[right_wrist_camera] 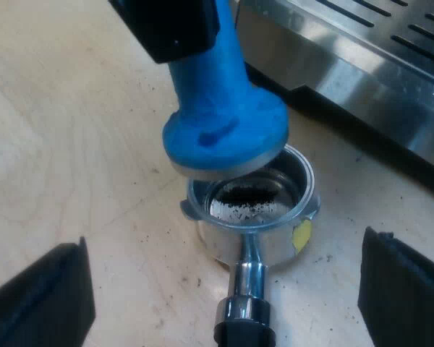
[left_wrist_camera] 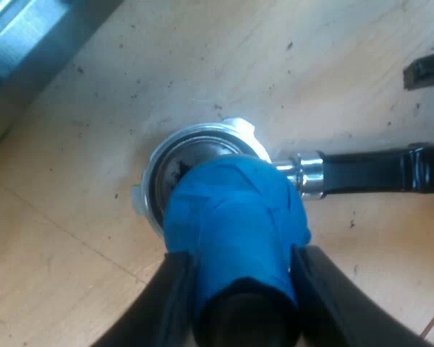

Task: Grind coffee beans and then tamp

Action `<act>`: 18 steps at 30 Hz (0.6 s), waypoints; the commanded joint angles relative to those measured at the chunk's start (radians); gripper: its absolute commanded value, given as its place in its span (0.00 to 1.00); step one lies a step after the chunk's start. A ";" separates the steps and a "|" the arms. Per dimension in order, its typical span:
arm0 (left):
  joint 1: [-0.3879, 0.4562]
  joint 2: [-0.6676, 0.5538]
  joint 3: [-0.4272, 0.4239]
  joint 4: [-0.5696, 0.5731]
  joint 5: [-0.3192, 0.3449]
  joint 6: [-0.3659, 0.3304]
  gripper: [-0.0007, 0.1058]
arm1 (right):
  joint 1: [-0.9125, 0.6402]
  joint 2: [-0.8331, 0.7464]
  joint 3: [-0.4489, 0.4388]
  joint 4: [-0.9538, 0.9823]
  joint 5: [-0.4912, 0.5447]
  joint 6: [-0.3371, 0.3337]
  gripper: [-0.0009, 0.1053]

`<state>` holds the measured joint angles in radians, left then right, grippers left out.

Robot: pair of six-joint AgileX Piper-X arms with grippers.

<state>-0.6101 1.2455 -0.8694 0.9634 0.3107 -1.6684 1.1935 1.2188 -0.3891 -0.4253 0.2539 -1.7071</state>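
Observation:
My left gripper (left_wrist_camera: pixel 239 293) is shut on the blue tamper (left_wrist_camera: pixel 235 224), one black finger on each side of its body. The tamper's flat base (right_wrist_camera: pixel 228 137) hangs tilted just above the rim of the metal holder's basket (right_wrist_camera: pixel 264 217), partly over its edge and apart from it. The holder lies on the wooden table, its dark handle (left_wrist_camera: pixel 376 172) stretching away from the basket (left_wrist_camera: pixel 195 141). A thin smear of dark grounds (right_wrist_camera: pixel 247 196) lies inside the basket. My right gripper (right_wrist_camera: pixel 224 293) is open, its fingers wide apart on either side of the handle's metal neck without touching it.
The espresso machine's steel base and drip grille (right_wrist_camera: pixel 362 65) stand close behind the basket, and its metal edge (left_wrist_camera: pixel 29 43) shows beyond the holder. Specks of coffee dot the wooden table (left_wrist_camera: pixel 79 246). A small black object (left_wrist_camera: pixel 427 71) lies beyond the handle.

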 commanded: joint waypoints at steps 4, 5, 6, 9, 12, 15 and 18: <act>-0.003 -0.001 -0.008 -0.026 0.009 0.006 0.01 | -0.002 0.000 0.000 -0.005 -0.006 -0.001 0.73; -0.003 0.001 -0.008 -0.025 0.009 0.006 0.01 | -0.002 0.000 0.000 -0.005 -0.006 -0.001 0.73; -0.003 0.004 -0.008 -0.025 0.009 0.006 0.01 | -0.002 0.000 0.000 -0.005 -0.006 -0.001 0.73; -0.003 0.015 -0.008 -0.027 0.009 0.006 0.01 | -0.002 0.000 0.000 -0.005 -0.006 -0.001 0.73; -0.003 0.026 -0.008 -0.031 0.007 0.006 0.01 | -0.002 0.000 0.000 -0.005 -0.006 -0.001 0.73; -0.003 0.037 -0.008 -0.039 0.003 0.006 0.01 | -0.002 0.000 0.000 -0.005 -0.006 -0.001 0.73; -0.003 0.054 -0.008 -0.045 0.001 0.006 0.01 | -0.002 0.000 0.000 -0.005 -0.006 -0.001 0.73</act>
<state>-0.6101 1.2927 -0.8694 0.9271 0.3118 -1.6675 1.1935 1.2188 -0.3891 -0.4253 0.2539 -1.7071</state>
